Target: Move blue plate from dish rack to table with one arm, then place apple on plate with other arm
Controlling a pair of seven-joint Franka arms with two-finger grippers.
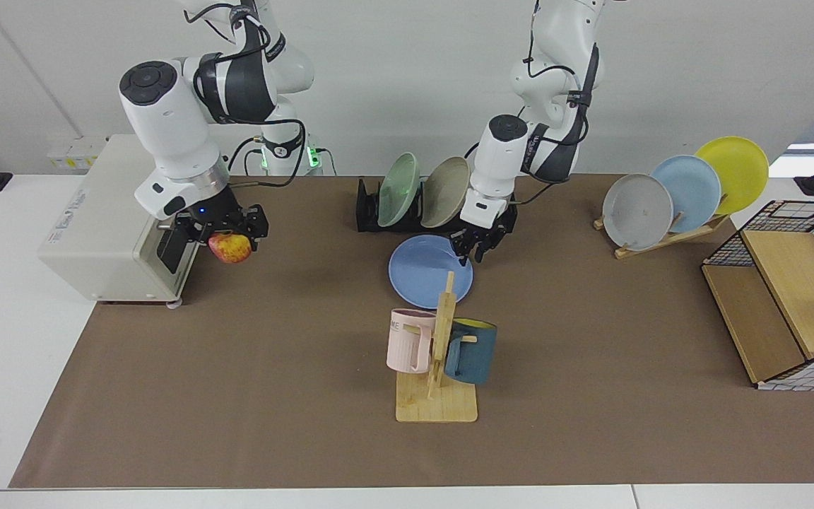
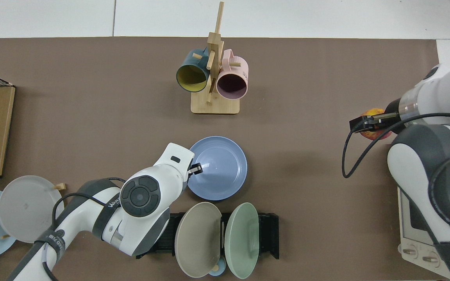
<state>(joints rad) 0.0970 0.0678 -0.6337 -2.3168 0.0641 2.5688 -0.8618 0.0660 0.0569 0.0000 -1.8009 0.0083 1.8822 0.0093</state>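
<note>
The blue plate (image 1: 425, 272) (image 2: 219, 169) lies flat on the brown table (image 1: 237, 367), just in front of the black dish rack (image 1: 367, 212) (image 2: 268, 234). My left gripper (image 1: 473, 252) (image 2: 194, 169) hangs over the plate's rim on the side nearest its arm, fingers pointing down and apart, so it looks open. My right gripper (image 1: 227, 237) (image 2: 371, 124) is shut on the red and yellow apple (image 1: 230, 249) (image 2: 374, 132). It holds the apple above the mat, beside the white box.
A green plate (image 1: 398, 189) and a beige plate (image 1: 446, 191) stand in the rack. A wooden mug tree (image 1: 439, 353) with two mugs stands in front of the blue plate. A wooden stand (image 1: 718, 221) with three plates, a wire basket (image 1: 781, 297) and a white box (image 1: 96, 226) line the sides.
</note>
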